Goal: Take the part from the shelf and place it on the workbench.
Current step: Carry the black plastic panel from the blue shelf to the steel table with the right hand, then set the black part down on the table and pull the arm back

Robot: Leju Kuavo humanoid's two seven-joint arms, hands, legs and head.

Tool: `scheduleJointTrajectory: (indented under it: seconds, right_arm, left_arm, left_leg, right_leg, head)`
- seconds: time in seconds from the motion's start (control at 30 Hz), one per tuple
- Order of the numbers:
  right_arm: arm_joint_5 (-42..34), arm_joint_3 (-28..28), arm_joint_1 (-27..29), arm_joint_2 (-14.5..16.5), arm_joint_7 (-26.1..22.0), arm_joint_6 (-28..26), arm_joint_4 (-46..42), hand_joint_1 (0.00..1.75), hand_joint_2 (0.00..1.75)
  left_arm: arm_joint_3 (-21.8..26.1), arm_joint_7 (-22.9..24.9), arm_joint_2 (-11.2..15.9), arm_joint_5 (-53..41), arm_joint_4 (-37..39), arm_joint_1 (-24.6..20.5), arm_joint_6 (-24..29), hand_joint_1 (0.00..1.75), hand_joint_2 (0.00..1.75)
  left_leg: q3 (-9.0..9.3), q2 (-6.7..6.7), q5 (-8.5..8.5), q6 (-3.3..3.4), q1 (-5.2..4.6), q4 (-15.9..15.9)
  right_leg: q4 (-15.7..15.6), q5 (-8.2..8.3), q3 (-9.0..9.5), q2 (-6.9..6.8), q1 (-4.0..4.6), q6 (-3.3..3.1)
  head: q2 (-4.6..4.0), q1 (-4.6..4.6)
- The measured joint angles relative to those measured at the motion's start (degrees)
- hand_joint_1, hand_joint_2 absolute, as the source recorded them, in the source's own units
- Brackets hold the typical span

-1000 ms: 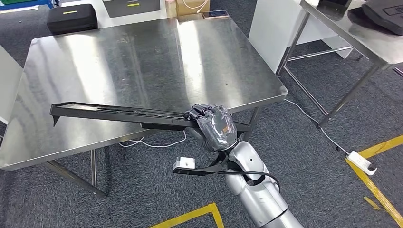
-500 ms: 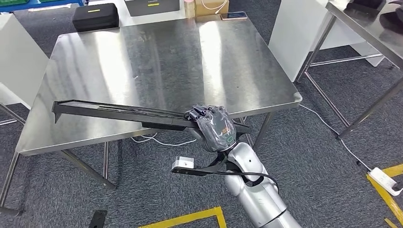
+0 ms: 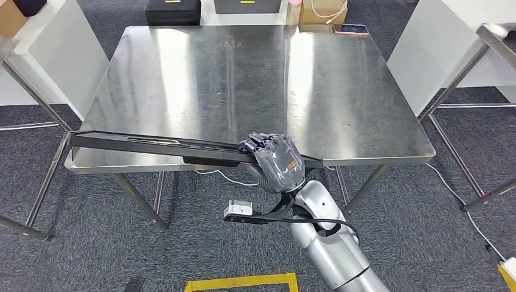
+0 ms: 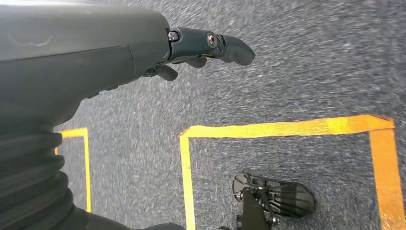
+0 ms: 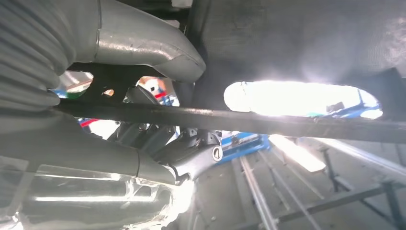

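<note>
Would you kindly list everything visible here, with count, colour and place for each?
Long part: one, black, held level across the workbench's near edge.
Workbench: one, bare steel, straight ahead.
Phone: one, pinkish, at the workbench's far right corner.
Cases: two, black, on a white surface beyond the workbench.
Cardboard box: one, tan, beyond the workbench, with a white cable on top.
Second steel table: one, at the far right, only partly visible.
Floor tape: yellow lines on grey carpet.
Right hand: one, grey, grips the long part near its right end.
Left hand: one, dark grey, hangs over the carpet, holding nothing.
</note>
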Motion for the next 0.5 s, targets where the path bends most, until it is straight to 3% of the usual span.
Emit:
scheduleJointTrajectory:
  seconds: [0.03, 0.1, 0.17, 0.23, 0.3, 0.33, 0.4, 0.47, 0.5]
  right_arm:
    - [0.0, 0.0, 0.0, -0.1, 0.0, 0.0, 0.1, 1.75, 1.75]
    - [-0.1, 0.0, 0.0, -0.3, -0.1, -0.1, 0.2, 1.75, 1.75]
    - [-0.1, 0.0, 0.0, -0.4, -0.1, -0.2, 0.3, 1.75, 1.75]
    - [-0.1, 0.0, 0.0, -0.4, -0.2, -0.2, 0.3, 1.75, 1.75]
    - [-0.1, 0.0, -0.1, -0.1, -0.2, -0.3, 0.3, 1.75, 1.75]
    - [-0.1, 0.0, -0.2, -0.1, -0.3, -0.3, 0.3, 1.75, 1.75]
    - [-0.3, 0.0, -0.3, 0.0, -0.6, -0.4, 0.4, 1.75, 1.75]
    - [-0.5, 0.0, -0.3, 0.0, -0.9, -0.5, 0.6, 1.75, 1.75]
    - [-0.5, 0.1, -0.3, 0.0, -0.9, -0.7, 0.8, 1.75, 1.75]
  left_arm:
    - [0.1, 0.0, 0.0, 0.0, 0.0, 0.1, 0.0, 0.0, 1.75]
    - [0.2, 0.0, -0.1, 0.0, 0.0, 0.1, -0.1, 0.0, 1.75]
    - [0.2, 0.0, -0.2, 0.0, 0.0, 0.2, -0.1, 0.0, 1.75]
    - [0.2, 0.0, -0.2, 0.0, 0.0, 0.4, -0.1, 0.0, 1.75]
    - [0.2, -0.1, -0.1, 0.0, 0.1, 0.5, -0.2, 0.0, 1.75]
    - [0.2, -0.2, -0.1, 0.0, 0.1, 0.5, -0.3, 0.0, 1.75]
    - [0.3, -0.3, -0.1, 0.1, 0.1, 0.4, -0.4, 0.0, 1.75]
    - [0.3, 0.1, -0.1, 0.2, 0.1, 0.4, -0.7, 0.0, 1.75]
    - [0.4, 0.3, -0.1, 0.2, 0.2, 0.5, -0.8, 0.0, 1.75]
  left_leg:
    - [0.06, -0.68, -0.02, -0.04, 0.0, 0.0]
    - [0.13, -1.93, -0.13, -0.32, -0.1, 0.1]
    - [-0.03, -2.75, -0.22, -0.84, -0.25, 0.3]
    - [-0.23, -3.21, -0.21, -1.46, -0.13, 0.2]
    - [-0.54, -2.19, -0.81, -2.05, 0.07, 1.0]
    - [-1.21, -0.99, -1.87, -2.33, 0.08, 2.7]
    - [-4.18, 1.52, -5.34, -2.8, 0.12, 9.2]
    - [-7.49, 2.24, -7.77, -3.12, 0.31, 15.7]
    - [-7.94, 2.32, -7.51, -3.13, 0.35, 16.5]
  right_leg:
    - [-2.7, 1.59, 1.03, 0.19, -0.06, 0.48]
    - [-11.1, 5.31, 4.73, 1.6, -0.33, 1.11]
    - [-15.7, 7.09, 6.78, 2.62, -0.49, 0.86]
    - [-15.9, 7.3, 6.96, 2.22, -0.37, 0.21]
    - [-16.1, 7.43, 7.24, 1.68, -0.59, -0.53]
    - [-16.3, 7.44, 7.44, 1.37, -0.73, -0.94]
    - [-16.3, 7.26, 7.7, 0.69, -0.69, -1.52]
    - [-16.3, 7.13, 7.77, 0.08, -0.53, -1.68]
    - [-16.3, 7.09, 7.79, -0.14, -0.48, -1.71]
  head:
    - [0.0, 0.01]
    - [0.01, 0.06]
    - [0.01, 0.05]
    - [0.01, -0.01]
    - [0.01, -0.08]
    - [0.0, -0.23]
    - [0.0, -0.53]
    - [0.01, -0.61]
    - [0.01, -0.62]
